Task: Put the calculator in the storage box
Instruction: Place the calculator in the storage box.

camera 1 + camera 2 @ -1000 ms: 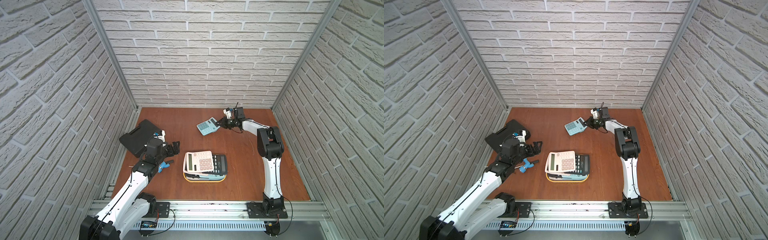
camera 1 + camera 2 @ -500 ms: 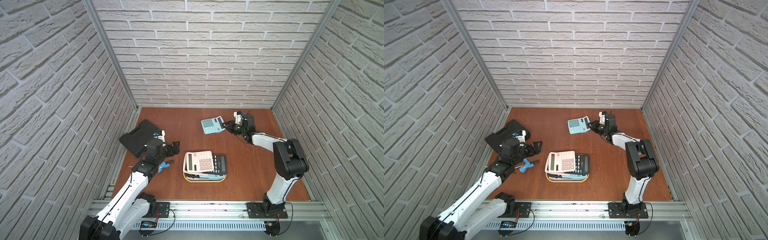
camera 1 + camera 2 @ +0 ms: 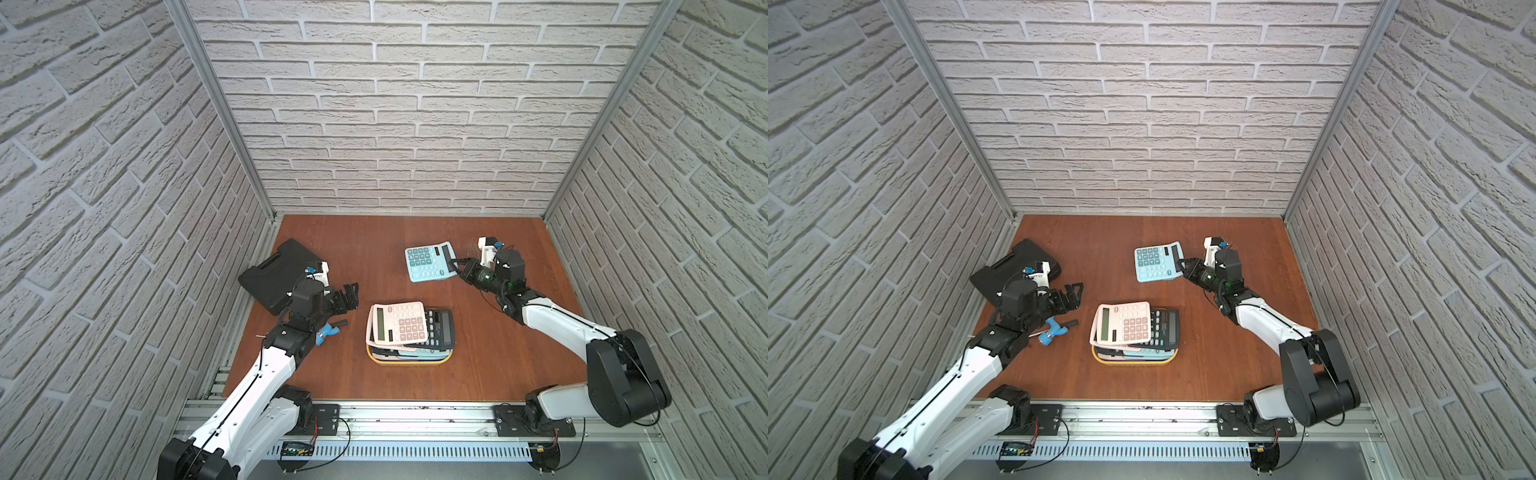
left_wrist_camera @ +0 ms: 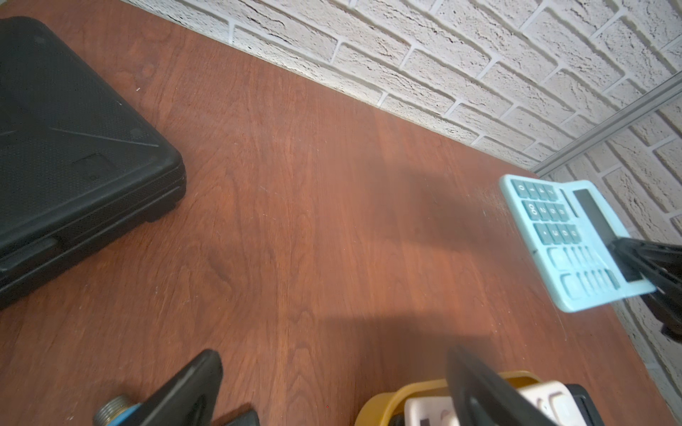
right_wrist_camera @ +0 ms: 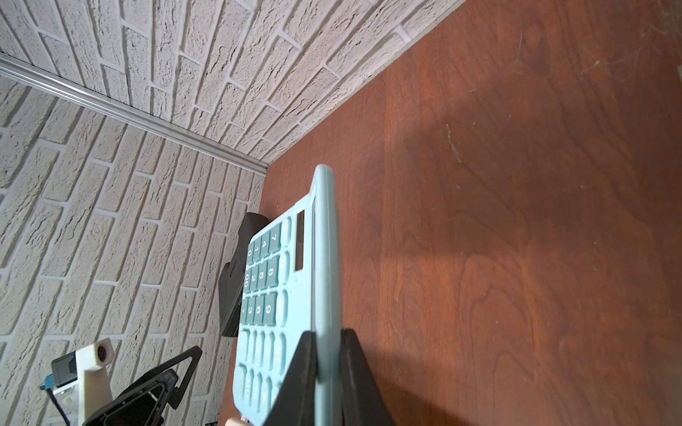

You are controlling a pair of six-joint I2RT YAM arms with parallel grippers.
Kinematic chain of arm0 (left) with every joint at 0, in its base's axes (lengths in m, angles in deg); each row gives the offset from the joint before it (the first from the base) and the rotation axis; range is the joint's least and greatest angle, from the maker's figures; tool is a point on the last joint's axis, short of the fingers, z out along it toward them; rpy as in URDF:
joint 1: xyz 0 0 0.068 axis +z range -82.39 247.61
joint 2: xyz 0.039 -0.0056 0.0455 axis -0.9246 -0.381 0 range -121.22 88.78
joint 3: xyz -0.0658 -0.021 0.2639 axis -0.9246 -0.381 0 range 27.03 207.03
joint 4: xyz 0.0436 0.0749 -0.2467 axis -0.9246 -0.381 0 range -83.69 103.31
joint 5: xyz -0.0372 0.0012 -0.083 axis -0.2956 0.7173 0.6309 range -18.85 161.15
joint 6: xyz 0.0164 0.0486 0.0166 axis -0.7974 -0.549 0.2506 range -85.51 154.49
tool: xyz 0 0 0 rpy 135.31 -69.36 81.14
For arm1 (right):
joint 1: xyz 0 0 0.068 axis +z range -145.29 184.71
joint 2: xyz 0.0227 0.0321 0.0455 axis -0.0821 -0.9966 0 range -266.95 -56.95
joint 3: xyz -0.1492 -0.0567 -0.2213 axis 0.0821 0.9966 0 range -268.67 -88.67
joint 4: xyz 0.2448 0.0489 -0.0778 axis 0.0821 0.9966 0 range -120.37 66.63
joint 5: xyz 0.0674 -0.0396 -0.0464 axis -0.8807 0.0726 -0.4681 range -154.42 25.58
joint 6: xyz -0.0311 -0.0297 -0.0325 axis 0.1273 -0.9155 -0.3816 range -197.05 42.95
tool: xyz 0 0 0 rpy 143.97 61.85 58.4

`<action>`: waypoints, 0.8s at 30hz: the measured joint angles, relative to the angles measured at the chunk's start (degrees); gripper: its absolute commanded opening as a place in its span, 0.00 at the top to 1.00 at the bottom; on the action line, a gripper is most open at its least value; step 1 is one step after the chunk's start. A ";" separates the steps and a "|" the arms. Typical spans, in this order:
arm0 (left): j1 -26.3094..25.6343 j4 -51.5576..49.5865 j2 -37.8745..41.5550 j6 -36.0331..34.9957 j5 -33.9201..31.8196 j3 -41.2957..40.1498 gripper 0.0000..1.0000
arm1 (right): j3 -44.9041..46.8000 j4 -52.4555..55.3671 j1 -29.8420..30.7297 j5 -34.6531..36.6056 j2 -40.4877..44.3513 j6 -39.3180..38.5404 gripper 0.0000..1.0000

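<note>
**Spotter:** If you start nearest, the storage box (image 3: 409,360) sits at the near middle of the counter (image 3: 498,365). It is already heaped, with a pink calculator (image 3: 401,322) tilted on top, a black calculator (image 3: 441,330) partly under it, and more below.

**Operator:** And my left side?

**Spotter:** Your left pincer (image 3: 347,297) hangs just left of the box, jaws wide and empty, the same as a second ago. A blue-handled tool (image 3: 328,331) lies beneath it. The black case (image 3: 274,270) is farther back, by the left wall.

**Operator:** What changed, then?

**Spotter:** Your right arm. A second ago its elbow stood tall over the counter, and now it is folded low at the near right. The right pincer (image 3: 455,266) stays clamped narrow on the display end of the blue calculator (image 3: 430,262). That calculator has swung squarer and drifted a little right and nearer. It is at the far middle-right, and its shadow in the left wrist view suggests it is clear of the counter.

**Operator:** Meaning?

**Spotter:** I'd judge the pick is done and you're in the carry. The calculator is well apart from the box, so you need to bring it nearer and to the left. With the pile that high, lay it flat on top, or it may slide off the pink one.
</note>
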 measured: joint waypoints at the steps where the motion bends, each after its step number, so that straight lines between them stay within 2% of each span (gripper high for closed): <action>1: -0.02 0.00 0.00 0.00 0.00 0.00 0.02 | 0.72 0.63 0.76 0.85 1.36 0.17 0.97; 8: 0.00 0.04 0.00 0.37 -0.26 -0.15 0.02 | 5.84 7.45 6.95 8.11 11.91 0.63 0.97; 14: -0.02 0.04 0.00 0.83 -0.31 -0.31 0.02 | 7.63 14.03 9.94 13.33 19.56 0.90 0.97; 24: -0.02 0.02 -0.02 0.83 -0.44 -0.31 0.02 | 14.56 19.80 18.56 21.73 30.80 6.80 0.97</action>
